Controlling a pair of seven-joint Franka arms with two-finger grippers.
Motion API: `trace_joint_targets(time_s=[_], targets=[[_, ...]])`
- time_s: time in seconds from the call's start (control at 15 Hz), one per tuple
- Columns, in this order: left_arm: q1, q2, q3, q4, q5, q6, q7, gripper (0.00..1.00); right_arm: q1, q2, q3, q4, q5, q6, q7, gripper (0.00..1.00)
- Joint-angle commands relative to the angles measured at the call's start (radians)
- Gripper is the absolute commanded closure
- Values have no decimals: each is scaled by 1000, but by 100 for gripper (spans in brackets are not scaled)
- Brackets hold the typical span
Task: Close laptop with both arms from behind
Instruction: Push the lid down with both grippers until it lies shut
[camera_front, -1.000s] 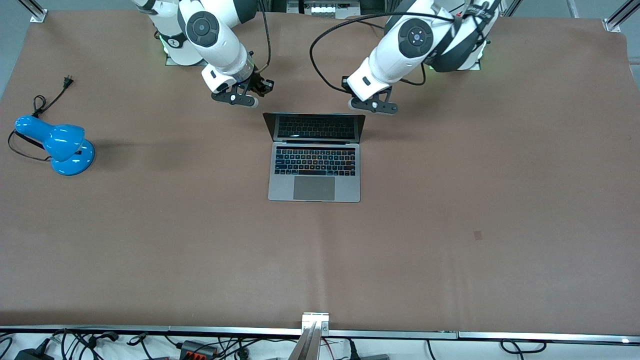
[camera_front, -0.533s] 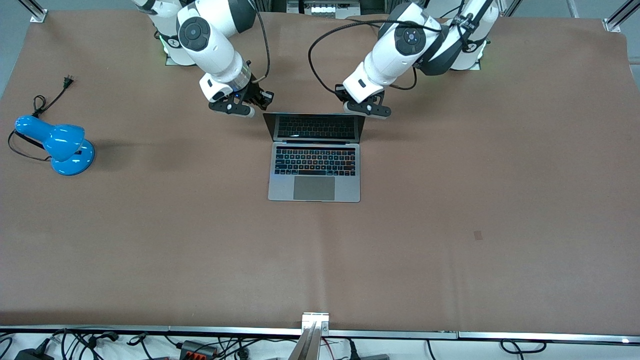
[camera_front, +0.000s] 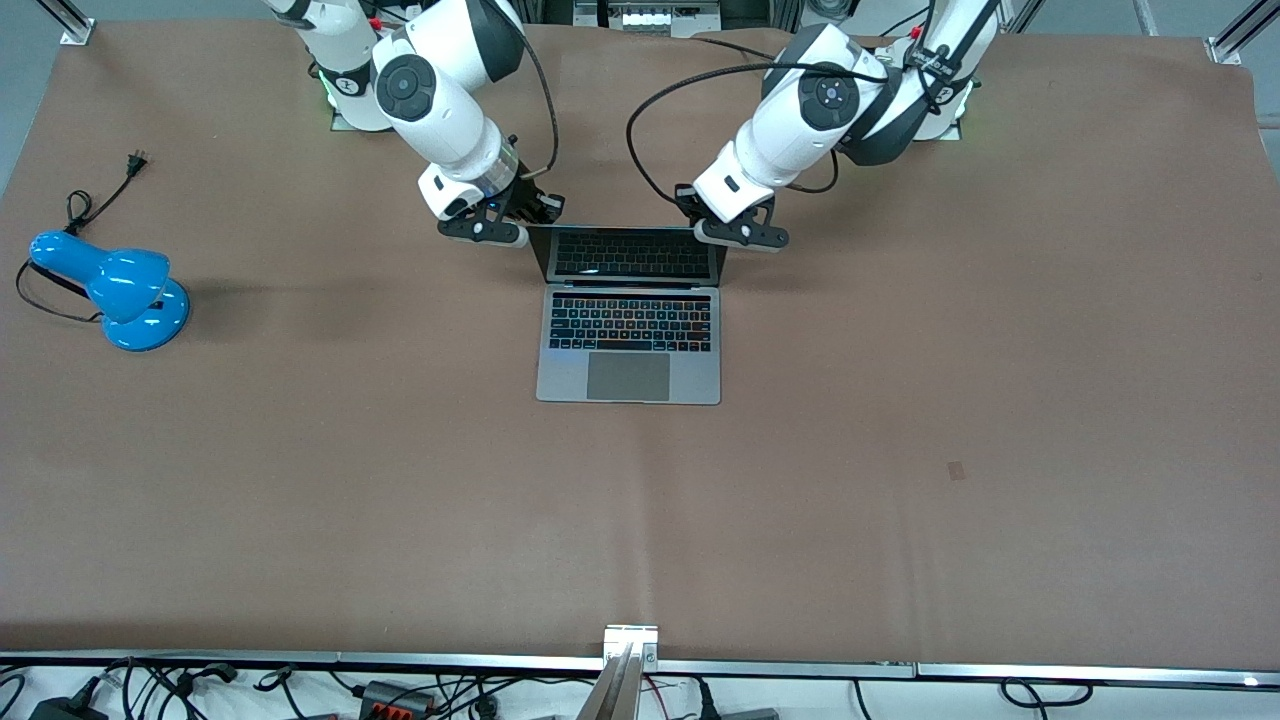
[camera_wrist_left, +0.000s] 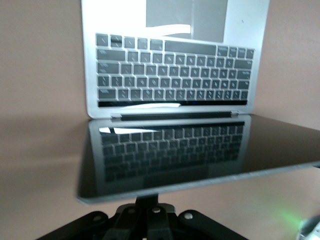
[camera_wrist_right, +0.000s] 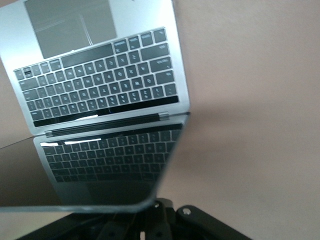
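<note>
The silver-grey laptop (camera_front: 630, 350) stands open in the middle of the brown table, its dark screen (camera_front: 630, 253) upright and facing the front camera. My right gripper (camera_front: 500, 225) is shut and sits at the lid's top corner toward the right arm's end. My left gripper (camera_front: 735, 232) is shut and sits at the other top corner. In the left wrist view the laptop (camera_wrist_left: 170, 80) lies past the lid edge, with the shut gripper (camera_wrist_left: 149, 202) just under that edge. In the right wrist view the laptop (camera_wrist_right: 100, 75) shows the same way, and the gripper (camera_wrist_right: 159, 206) is at the lid's corner.
A blue desk lamp (camera_front: 115, 290) with a black cord (camera_front: 100, 200) lies toward the right arm's end of the table. Cables and plugs (camera_front: 400, 695) run below the table's front edge.
Both grippers have come down and inward to the lid's top corners. The laptop has not moved and its lid stands at the same angle.
</note>
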Motion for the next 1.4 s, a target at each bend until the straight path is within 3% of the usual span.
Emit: trace_joint_targets(time_s=[0.0,0.27,0.47,0.67,1.33], targets=[[23,14,-4,12,47,16,5,99,2,78,-18,71,-52,7,-8,100],[23,63,-4,12,49,133,8,99,8,167,-53,144,-98,6,-10,100],[23,128,6,31,64,207,19,99,72,212,-127,193,-103,6,-11,100],[23,220,40,93,196,215,16,99,106,252,-167,229,-104,6,-13,100],[4,487,135,330,325,215,19,99,208,457,-299,426,-170,-3,-27,100]])
